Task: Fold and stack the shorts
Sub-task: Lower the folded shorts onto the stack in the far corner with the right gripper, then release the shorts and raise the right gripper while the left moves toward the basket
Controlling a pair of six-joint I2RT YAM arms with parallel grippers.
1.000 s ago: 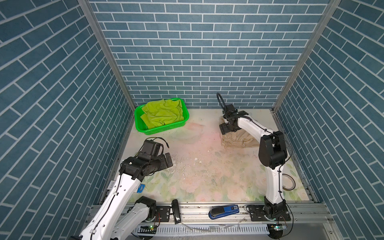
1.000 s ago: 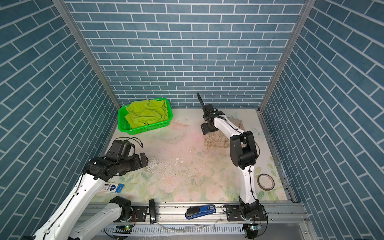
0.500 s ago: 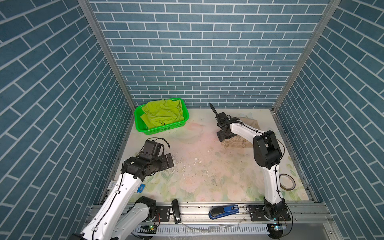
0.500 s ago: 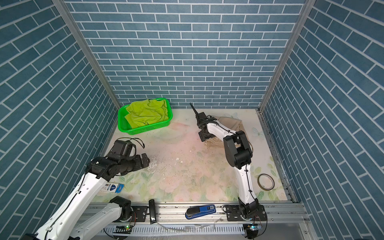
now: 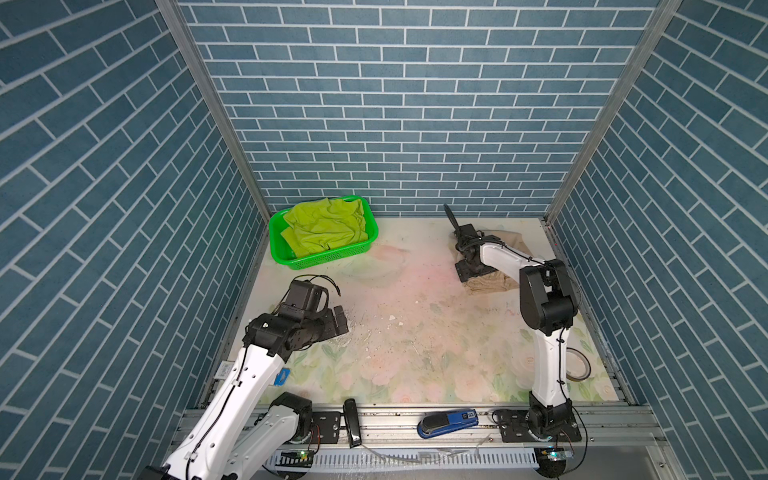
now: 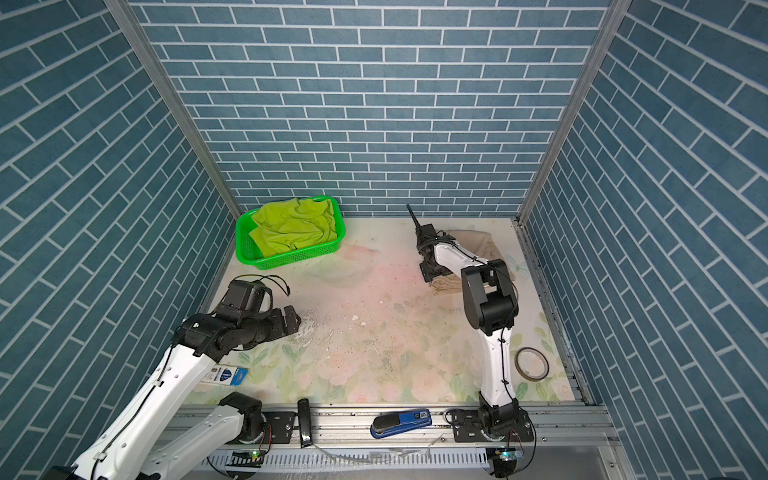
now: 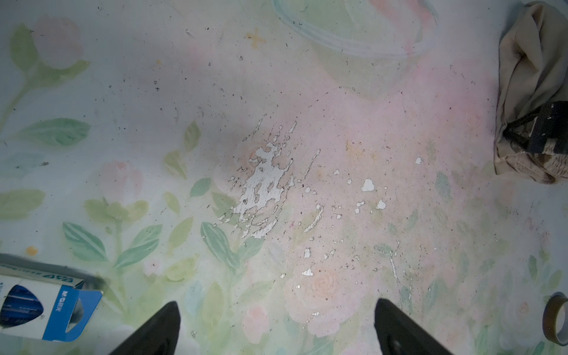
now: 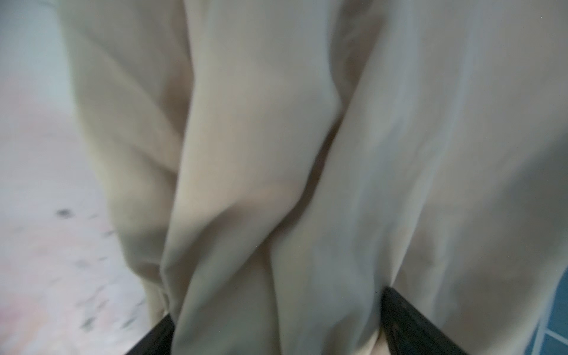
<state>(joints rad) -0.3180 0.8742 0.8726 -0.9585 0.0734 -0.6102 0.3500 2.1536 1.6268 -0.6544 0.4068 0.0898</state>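
Plants the right gripper, spread wide astride a ridge of cloth, in the beige shorts bunched at the far right of the floral mat. Runs that bundle front to back beside the right wall, gathered waistband end nearest the front rail. Hangs the left gripper, released and empty, above bare mat at near left. Shows the lime green shorts crumpled in the green basket, far left corner, pointing no clear way.
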